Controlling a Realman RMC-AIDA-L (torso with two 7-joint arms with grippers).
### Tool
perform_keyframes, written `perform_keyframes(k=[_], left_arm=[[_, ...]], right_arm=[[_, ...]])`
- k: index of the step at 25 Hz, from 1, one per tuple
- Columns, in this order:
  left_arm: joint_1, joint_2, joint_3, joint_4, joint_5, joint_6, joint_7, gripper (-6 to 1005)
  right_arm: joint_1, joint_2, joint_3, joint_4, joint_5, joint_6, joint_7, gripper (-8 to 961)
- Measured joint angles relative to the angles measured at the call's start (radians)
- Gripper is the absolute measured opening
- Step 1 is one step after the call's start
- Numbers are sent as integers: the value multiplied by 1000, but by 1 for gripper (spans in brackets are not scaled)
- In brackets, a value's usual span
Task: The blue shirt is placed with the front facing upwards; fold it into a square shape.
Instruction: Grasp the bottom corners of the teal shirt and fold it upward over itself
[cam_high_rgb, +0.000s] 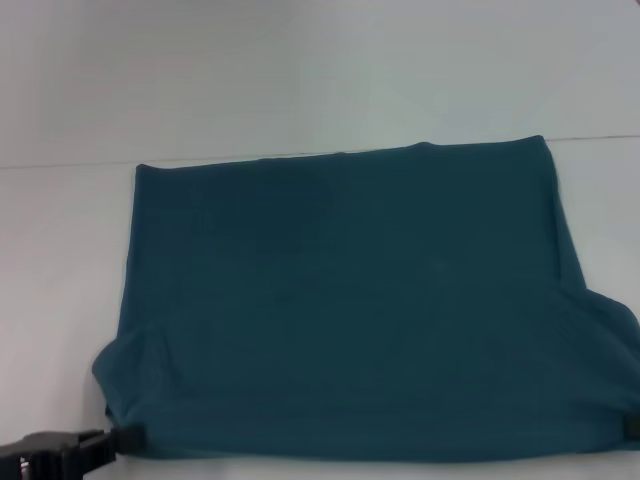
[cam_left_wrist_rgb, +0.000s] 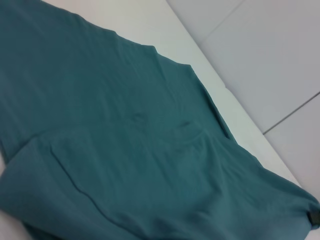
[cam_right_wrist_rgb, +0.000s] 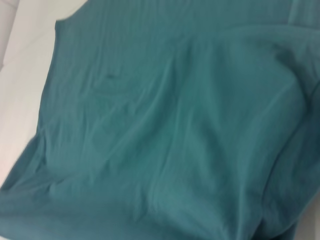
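The blue shirt (cam_high_rgb: 350, 300) lies spread on the white table (cam_high_rgb: 60, 300), plain teal side up, with no print or neck showing. A folded layer covers its near part, with the sleeves bulging out at both near corners. My left gripper (cam_high_rgb: 118, 440) is at the near left corner, shut on the shirt's edge. My right gripper (cam_high_rgb: 632, 428) shows only as a dark tip at the near right corner, where the cloth is drawn to it; it also shows in the left wrist view (cam_left_wrist_rgb: 314, 218). Both wrist views are mostly filled by the shirt (cam_left_wrist_rgb: 125, 150) (cam_right_wrist_rgb: 165, 130).
The white table's far edge (cam_high_rgb: 80, 163) runs behind the shirt, with a pale wall beyond. Bare table shows to the left of the shirt and in a strip to the right (cam_high_rgb: 610, 220).
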Motion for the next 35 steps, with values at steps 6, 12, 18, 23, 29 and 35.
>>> perform_keyframes(k=[6,12,18,23,29,35], left_arm=[[22,-1,-3,2,0,58,0,14],[41,-2,-29,-5,0,113,-1,14],[67,-2,-96,-3,2,194,-2,13],[85,-1,-106,-2,9,230,-6,13],[105,-2,-106,-14,9,250,-13,13],[130,-2,-105,-14,9,262,-25,13]], right_arm=[[-5,-14,40,-5,0,-29,-3,68],[-6,-16,61,-7,1,-55,-14,69],[-38,-18,85,-14,3,-104,-33,70],[-70,-17,97,-18,5,-132,-42,71],[-100,-11,119,-19,3,-154,-56,72],[-124,-13,136,-19,2,-181,-67,73]])
